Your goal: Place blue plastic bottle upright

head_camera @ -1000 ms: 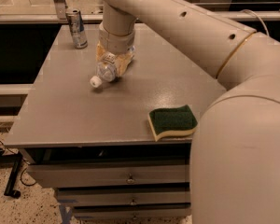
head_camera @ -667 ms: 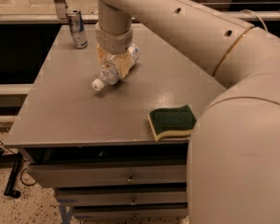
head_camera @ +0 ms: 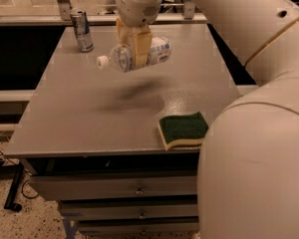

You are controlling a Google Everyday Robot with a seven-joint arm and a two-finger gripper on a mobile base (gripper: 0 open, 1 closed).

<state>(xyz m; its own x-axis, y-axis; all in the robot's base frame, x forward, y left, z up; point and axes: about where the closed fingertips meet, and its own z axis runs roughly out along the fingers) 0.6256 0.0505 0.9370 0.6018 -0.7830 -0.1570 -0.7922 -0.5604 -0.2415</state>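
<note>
The blue plastic bottle (head_camera: 134, 54) is clear with a white cap pointing left and a white label toward the right. It hangs nearly level in the air above the grey table (head_camera: 89, 118), with its shadow on the tabletop below. My gripper (head_camera: 135, 51) reaches down from the arm at the top and is shut on the bottle's middle, its tan fingers (head_camera: 141, 48) crossing the bottle's body.
A slim silver metal can (head_camera: 81, 30) stands upright at the table's back left. A green and yellow sponge (head_camera: 183, 130) lies near the front right edge. My arm's large pale body (head_camera: 254, 148) fills the right side. Drawers (head_camera: 134, 189) sit under the tabletop.
The bottle lay on the table under my gripper before. Now it is lifted clear of the surface, held in the gripper, cap still pointing left.
</note>
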